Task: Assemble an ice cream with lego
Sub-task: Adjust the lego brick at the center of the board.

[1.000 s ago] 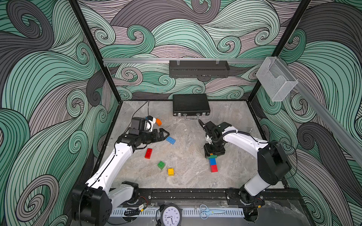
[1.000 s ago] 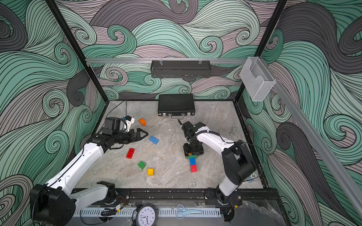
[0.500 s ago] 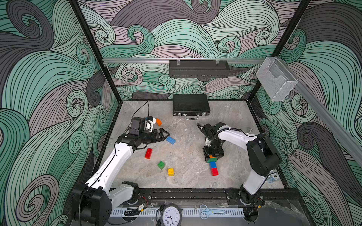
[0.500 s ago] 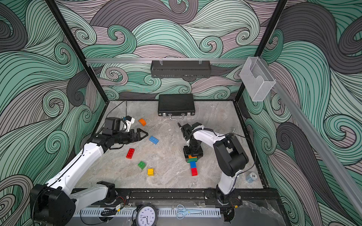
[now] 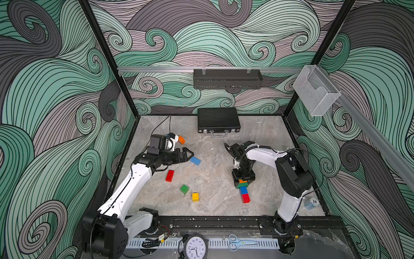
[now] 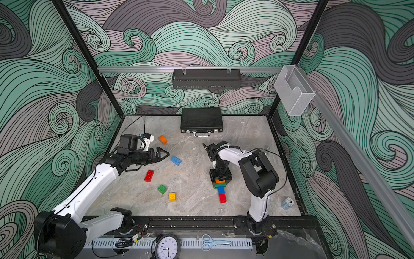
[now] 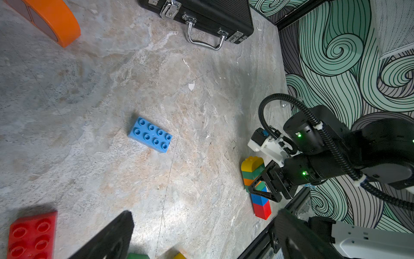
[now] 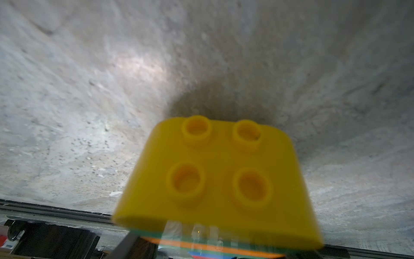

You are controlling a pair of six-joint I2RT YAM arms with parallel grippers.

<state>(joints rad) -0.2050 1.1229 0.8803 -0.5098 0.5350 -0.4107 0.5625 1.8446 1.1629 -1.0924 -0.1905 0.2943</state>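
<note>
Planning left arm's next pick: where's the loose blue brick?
In both top views the loose blue brick lies studs up just ahead of the left gripper, between the orange half-round piece and the oblong red brick.

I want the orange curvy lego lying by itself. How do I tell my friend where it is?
Find the black briefcase at the back of the table. Just off its front left corner lies the orange half-round piece. It is the only loose piece with a curved side; the other loose bricks are boxy.

Bare tabletop (image 5: pixel 215 175) lies between the blue brick (image 5: pixel 195 160) and the lego stack (image 5: pixel 243 190); the briefcase (image 5: pixel 218 120) blocks the back
</note>
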